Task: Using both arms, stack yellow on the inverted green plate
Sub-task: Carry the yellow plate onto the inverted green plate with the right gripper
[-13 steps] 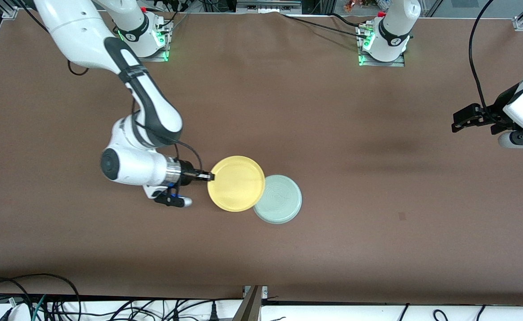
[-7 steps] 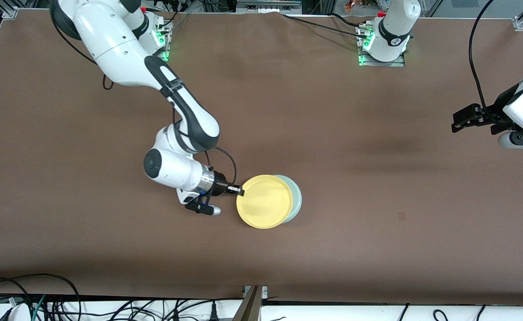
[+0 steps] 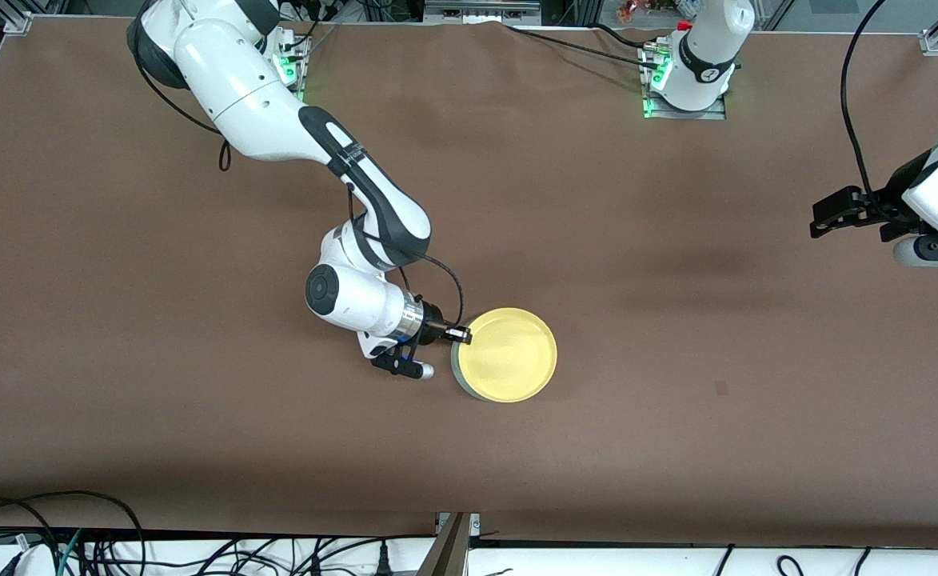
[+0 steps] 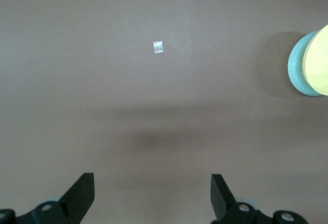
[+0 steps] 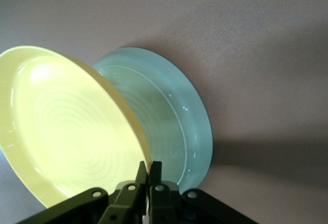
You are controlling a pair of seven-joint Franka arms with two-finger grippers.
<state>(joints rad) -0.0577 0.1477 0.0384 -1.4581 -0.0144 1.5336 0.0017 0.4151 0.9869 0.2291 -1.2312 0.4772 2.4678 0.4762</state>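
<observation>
My right gripper [image 3: 461,336] is shut on the rim of the yellow plate [image 3: 512,354], at the edge toward the right arm's end of the table. That plate hangs over the green plate [image 3: 457,368] and covers nearly all of it; only a thin pale sliver shows beside the gripper. In the right wrist view the yellow plate [image 5: 66,131] is pinched at my right gripper [image 5: 148,170], with the green plate [image 5: 177,116] close under it, ring marks showing. Whether the plates touch I cannot tell. My left gripper [image 3: 824,216] waits open over the left arm's end of the table, nothing in my left gripper [image 4: 152,193].
The brown table [image 3: 676,480] carries a small square mark [image 3: 720,388] toward the left arm's end. The arm bases [image 3: 688,80] stand along the edge farthest from the front camera. Cables [image 3: 77,544] lie below the nearest edge.
My right arm has carried the yellow plate toward the left arm's end, from beside the green plate to over it. The left arm has not moved.
</observation>
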